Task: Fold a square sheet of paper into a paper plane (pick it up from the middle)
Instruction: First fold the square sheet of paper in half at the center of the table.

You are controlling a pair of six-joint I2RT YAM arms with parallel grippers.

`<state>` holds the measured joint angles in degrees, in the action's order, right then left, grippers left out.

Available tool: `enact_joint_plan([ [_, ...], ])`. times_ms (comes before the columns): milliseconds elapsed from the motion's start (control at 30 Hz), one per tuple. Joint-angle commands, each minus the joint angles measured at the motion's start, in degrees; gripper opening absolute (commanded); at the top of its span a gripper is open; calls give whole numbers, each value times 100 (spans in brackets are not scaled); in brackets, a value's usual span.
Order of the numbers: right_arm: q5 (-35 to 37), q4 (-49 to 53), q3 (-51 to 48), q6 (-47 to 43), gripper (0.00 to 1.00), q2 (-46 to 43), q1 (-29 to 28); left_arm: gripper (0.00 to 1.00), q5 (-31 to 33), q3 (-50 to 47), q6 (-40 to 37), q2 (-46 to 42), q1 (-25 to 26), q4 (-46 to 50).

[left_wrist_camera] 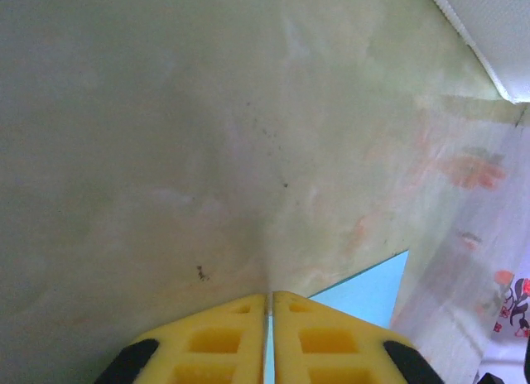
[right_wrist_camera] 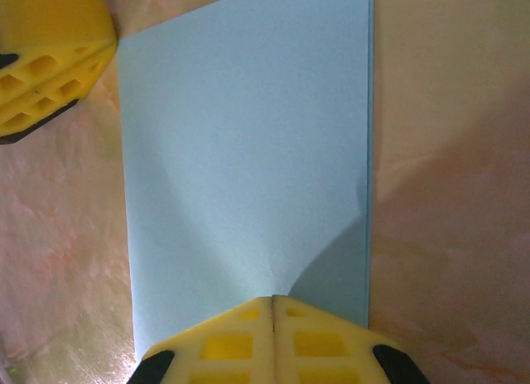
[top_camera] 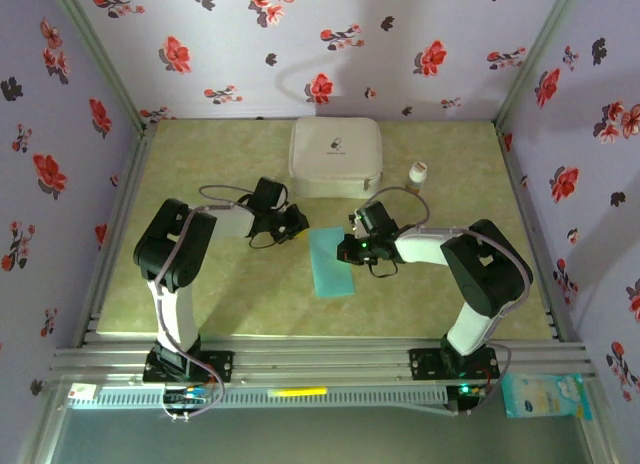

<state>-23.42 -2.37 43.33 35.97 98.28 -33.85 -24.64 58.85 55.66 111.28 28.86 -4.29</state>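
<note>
The light blue sheet of paper (top_camera: 332, 264) lies flat in the middle of the pale marbled table (top_camera: 230, 294), folded over into a long rectangle that runs near to far; along its right long side two layered edges show, one just inside the other; it sits a little nearer than the white rounded case (top_camera: 335, 156), apart from it.

The left gripper (top_camera: 303, 225) reaches in from the left, its tip at the sheet's far left corner; in the left wrist view its yellow fingers (left_wrist_camera: 331, 338) are drawn together with only a hairline slit between them, and a sliver of blue shows in that slit; whether they pinch the paper I cannot tell.

The right gripper (top_camera: 350, 250) comes in from the right and stands over the sheet's right side; its jaws are clenched tight, yellow fingertips (right_wrist_camera: 319, 338) meeting with nothing between them, set low over the sheet's top face and casting a shadow across it; the paper bows up slightly ahead of them.

A small white bottle with a reddish cap (top_camera: 418, 172) stands just right of the case at the far side; a light blue packet (top_camera: 545, 394) lies off the table at the near right, beside the rail; flowered lilac walls (top_camera: 60, 104) close in the left, far and right sides.
</note>
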Motion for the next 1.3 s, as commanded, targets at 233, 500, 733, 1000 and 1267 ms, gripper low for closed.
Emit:
enact_joint_plan([
  [233, 466, 1207, -357, 7, 0, 338, 27, 14, 558, 1, 0, -462, 14, 195],
  [500, 472, 1195, -287, 75, 0, 319, 27, 17, 530, -256, -204, -1318, 352, 488],
  [733, 538, 1237, -298, 91, 0, 253, 27, 6, 88, -788, 97, -1531, 1004, 195],
  [1000, 562, 1281, -302, 115, 0, 259, 27, 6, 39, -1178, 398, -1256, 1452, -396],
  [1267, 593, 1327, -342, 100, 0, 254, 27, 6, 106, -1884, 449, -1064, 1558, -843],
])
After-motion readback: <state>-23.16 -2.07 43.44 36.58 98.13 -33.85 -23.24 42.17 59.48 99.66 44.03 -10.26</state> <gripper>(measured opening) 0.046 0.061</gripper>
